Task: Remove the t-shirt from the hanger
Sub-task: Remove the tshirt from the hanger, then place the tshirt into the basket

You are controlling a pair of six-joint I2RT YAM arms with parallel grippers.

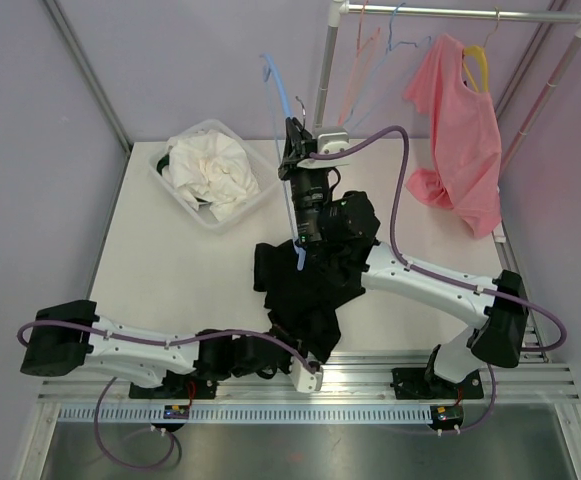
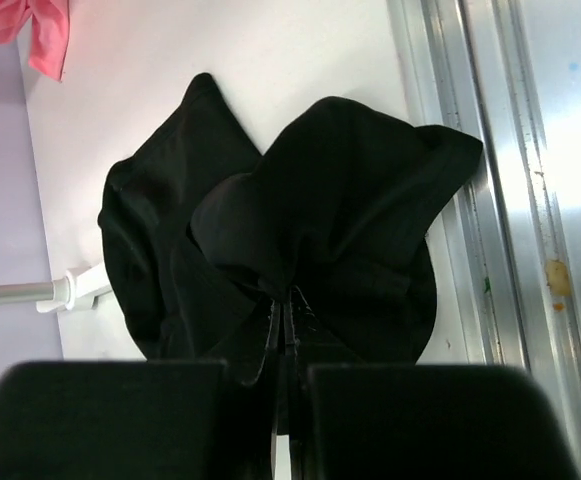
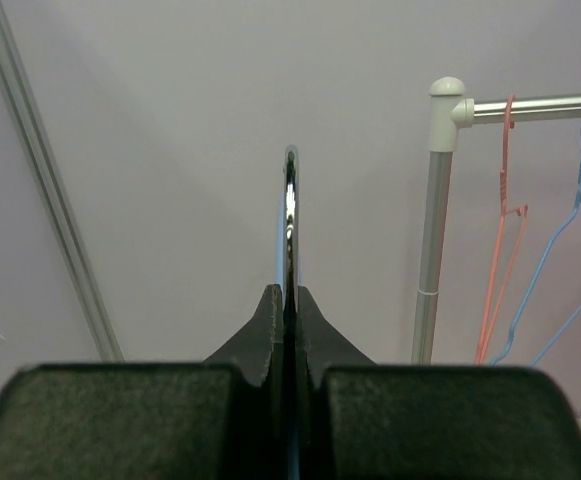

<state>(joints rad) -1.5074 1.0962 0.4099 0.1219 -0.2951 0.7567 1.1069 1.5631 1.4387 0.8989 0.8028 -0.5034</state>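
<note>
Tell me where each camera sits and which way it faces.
Top: above and behind the robot, looking down at the table; left arm, right arm show.
Left wrist: low at the near edge, facing the black shirt; left gripper pinches it.
Right wrist: raised, facing wall and rack; right gripper clamps the hanger.
Shared: top and left wrist see the black shirt.

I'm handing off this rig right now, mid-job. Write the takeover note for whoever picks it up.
Left tool: shut, pinching a fold of the black t-shirt near the front edge of the white table.
Right tool: shut on the thin light-blue hanger, raised above the table.
Done: both grips are set, and the shirt lies bunched on the table.
Left: the hanger's lower end sits at the shirt, and it is unclear whether it is free. Pull the two apart, then release.
</note>
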